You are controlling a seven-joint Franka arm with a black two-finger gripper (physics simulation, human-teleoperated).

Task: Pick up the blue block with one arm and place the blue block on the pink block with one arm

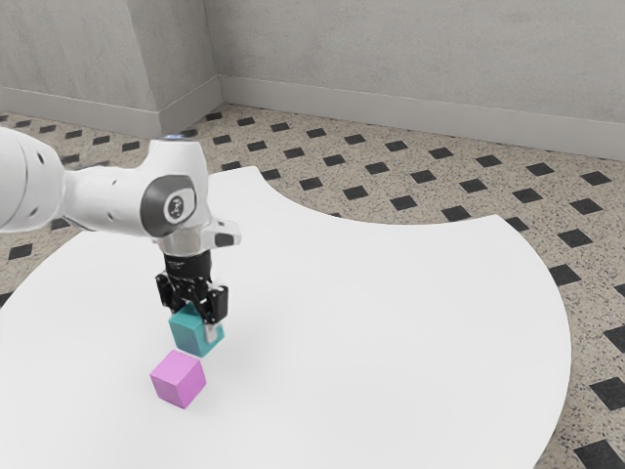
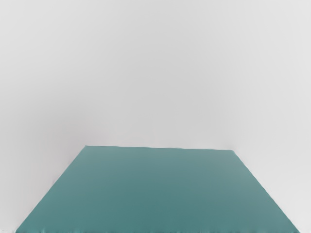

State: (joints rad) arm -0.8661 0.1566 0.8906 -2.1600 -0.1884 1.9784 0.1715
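The blue block (image 1: 193, 332), teal in colour, sits between the fingers of my black gripper (image 1: 198, 327), which comes straight down on it and is shut on its two sides. One pale fingertip (image 1: 210, 338) shows against the block's near face. Just in front of it, toward the table's front edge, the pink block (image 1: 178, 379) rests on the white table (image 1: 391, 313), apart from the gripper. Whether the blue block touches the table I cannot tell. In the wrist view the blue block's top face (image 2: 160, 194) lies right under my hand.
The round white table spreads wide toward the exterior view's right. Its curved edges drop to a tiled floor (image 1: 469, 166) with grey walls behind. My white arm (image 1: 107, 200) reaches in from the exterior view's left.
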